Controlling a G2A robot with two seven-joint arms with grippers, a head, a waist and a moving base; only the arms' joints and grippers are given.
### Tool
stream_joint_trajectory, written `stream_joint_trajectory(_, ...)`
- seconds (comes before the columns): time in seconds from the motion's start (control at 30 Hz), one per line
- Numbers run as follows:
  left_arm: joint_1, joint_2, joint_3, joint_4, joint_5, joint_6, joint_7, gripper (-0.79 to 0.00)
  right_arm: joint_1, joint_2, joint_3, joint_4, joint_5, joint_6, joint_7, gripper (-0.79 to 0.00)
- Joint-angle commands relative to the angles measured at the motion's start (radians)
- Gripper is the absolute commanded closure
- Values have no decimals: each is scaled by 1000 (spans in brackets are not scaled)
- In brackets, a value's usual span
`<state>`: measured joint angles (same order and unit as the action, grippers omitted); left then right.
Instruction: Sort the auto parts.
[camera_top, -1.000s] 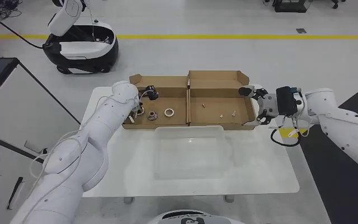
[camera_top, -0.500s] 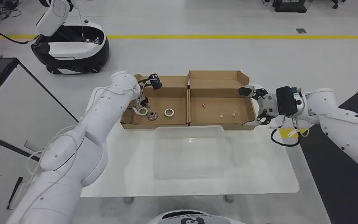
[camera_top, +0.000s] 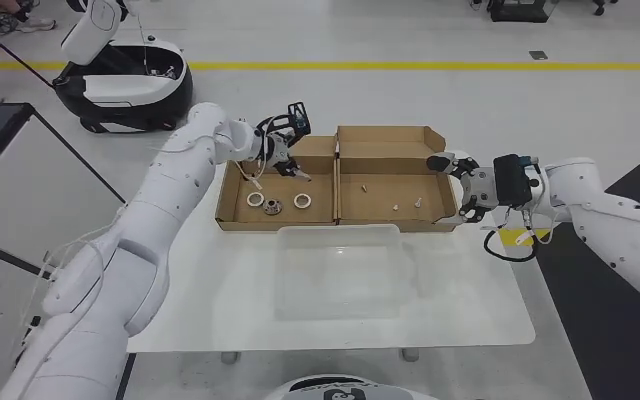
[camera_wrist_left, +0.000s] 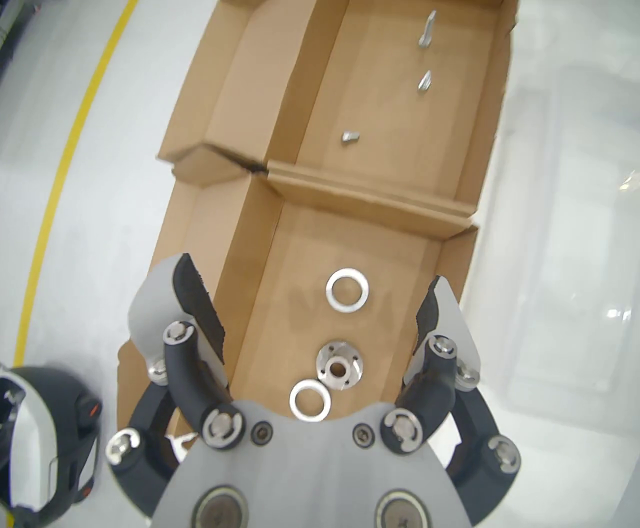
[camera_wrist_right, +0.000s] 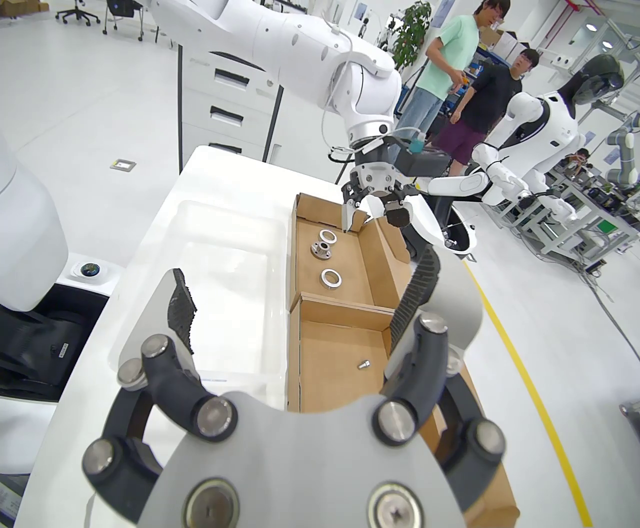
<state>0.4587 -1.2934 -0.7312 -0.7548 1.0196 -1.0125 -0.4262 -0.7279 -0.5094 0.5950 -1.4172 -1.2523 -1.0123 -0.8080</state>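
Two open cardboard boxes stand side by side at the table's back. The left box (camera_top: 228, 190) holds two metal rings (camera_wrist_left: 347, 290) (camera_wrist_left: 309, 399) with a flanged hub (camera_wrist_left: 339, 369) between them. In the right box (camera_top: 385, 142) lie three small bolts (camera_wrist_left: 350, 136). My left gripper (camera_top: 291, 148) hangs open and empty above the left box's back wall, over the rings. Just off the right box's outer end, my right gripper (camera_top: 450, 188) is open and empty.
A clear plastic bin (camera_top: 338, 229) sits on the white table (camera_top: 460, 290) just in front of both boxes, with nothing visible inside. Another robot's base (camera_top: 125, 85) stands on the floor beyond the table's back left corner.
My left gripper has lifted from the left end of the left box and swung back and to the right, and has opened. The right arm has not moved.
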Motion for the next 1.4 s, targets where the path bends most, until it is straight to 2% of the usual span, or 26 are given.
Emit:
stream_joint_trajectory(0.0,45,39,-38,-125,-59,0,-34,-785,0,0,0,0,0,0,0,-785)
stream_joint_trajectory(0.1,133,101,-121,-297,-148,0,-106,-785,0,0,0,0,0,0,0,-785)
stream_joint_trajectory(0.3,374,214,-350,-645,-359,0,-250,-785,0,0,0,0,0,0,0,-785)
stream_joint_trajectory(0.43,515,266,-491,-840,-482,25,-330,-785,0,0,0,0,0,0,0,-785)
stream_joint_trajectory(0.6,634,310,-630,-999,-597,60,-417,-785,0,0,0,0,0,0,0,-785)
stream_joint_trajectory(0.8,720,343,-742,-1100,-699,91,-472,-785,0,0,0,0,0,0,0,-785)
stream_joint_trajectory(1.37,720,343,-742,-1100,-699,91,-472,-785,0,0,0,0,0,0,0,-784)
